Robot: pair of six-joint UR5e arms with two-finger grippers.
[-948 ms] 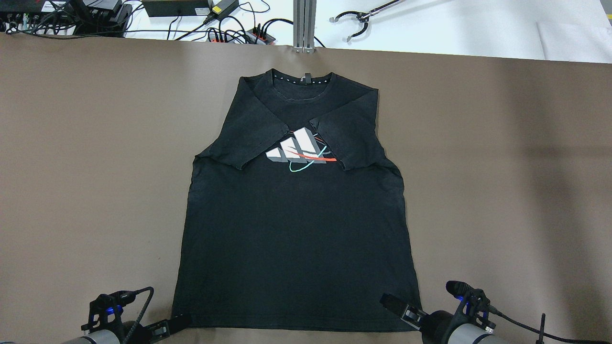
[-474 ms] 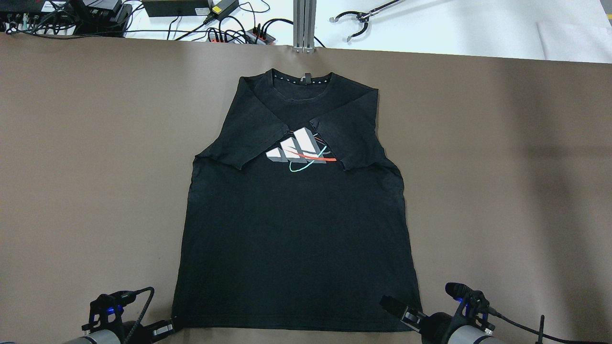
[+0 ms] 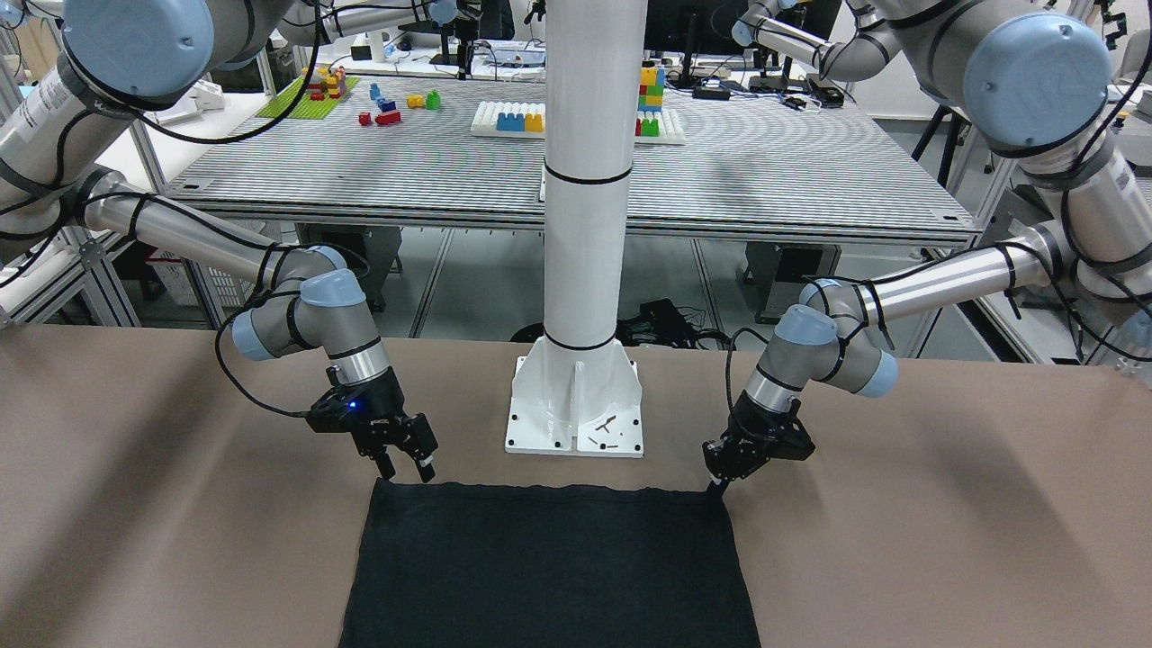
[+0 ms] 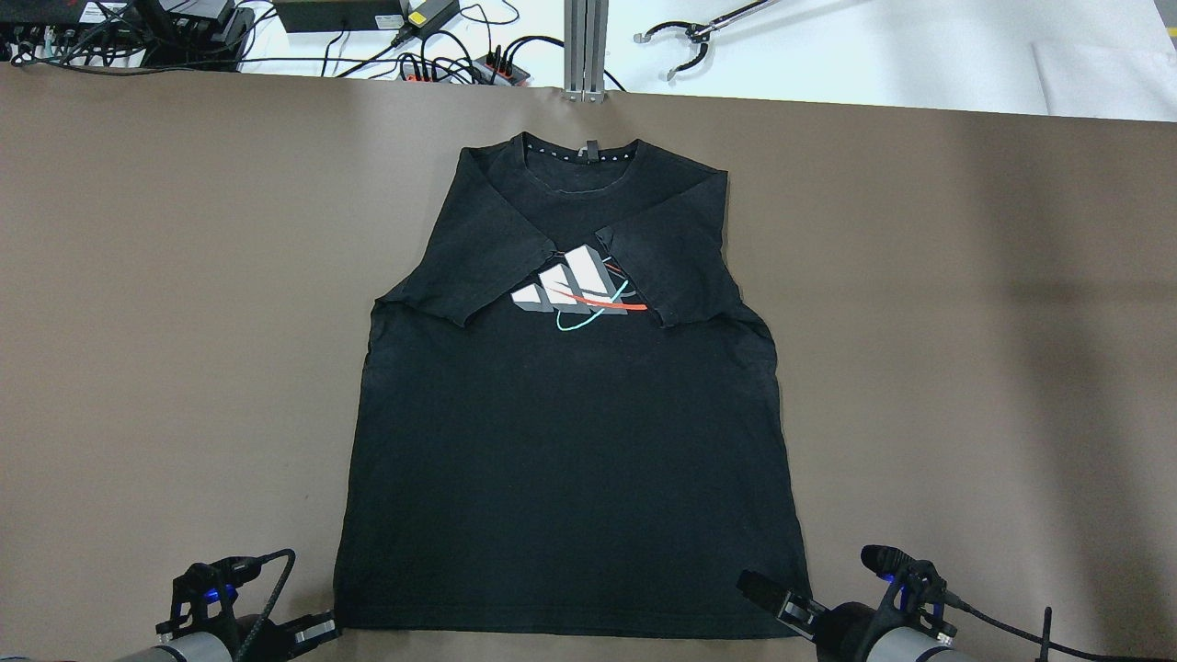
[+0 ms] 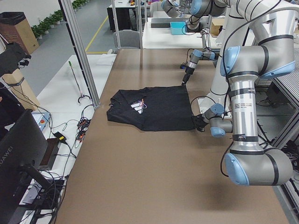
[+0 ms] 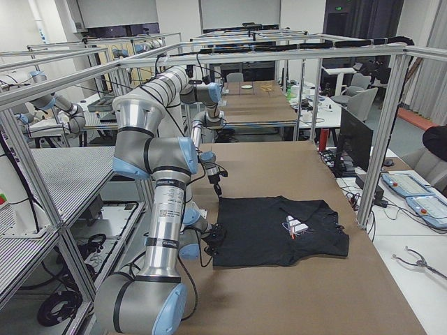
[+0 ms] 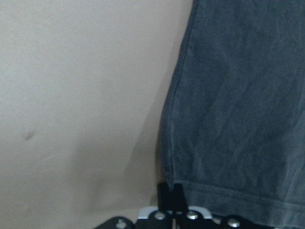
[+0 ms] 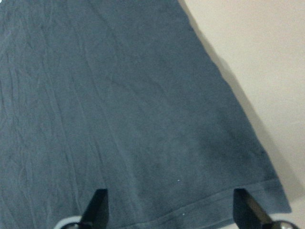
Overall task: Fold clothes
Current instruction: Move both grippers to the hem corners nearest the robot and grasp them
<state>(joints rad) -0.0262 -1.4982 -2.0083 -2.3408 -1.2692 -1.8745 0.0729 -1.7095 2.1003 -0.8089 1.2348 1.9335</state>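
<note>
Front view: the black shirt (image 3: 549, 567) lies flat on the table (image 3: 945, 540), its hem just short of the white pillar's base plate (image 3: 576, 423). The left gripper (image 3: 718, 484) is pinched tight on one hem corner. The right gripper (image 3: 407, 470) hangs spread apart right at the other corner.

Overhead: the collar points away from the robot and the hem toward it, so the long axis runs near-to-far. Both sleeves are tucked in over the chest beside the logo (image 4: 579, 292). Loads of bare table either side.

Side views: the hem sits near the robot's edge of the table.

Left wrist cam: fingers (image 7: 165, 195) closed at the hem corner.

Right wrist cam: fingers (image 8: 97, 207) wide apart over the hem, with fabric between them.
</note>
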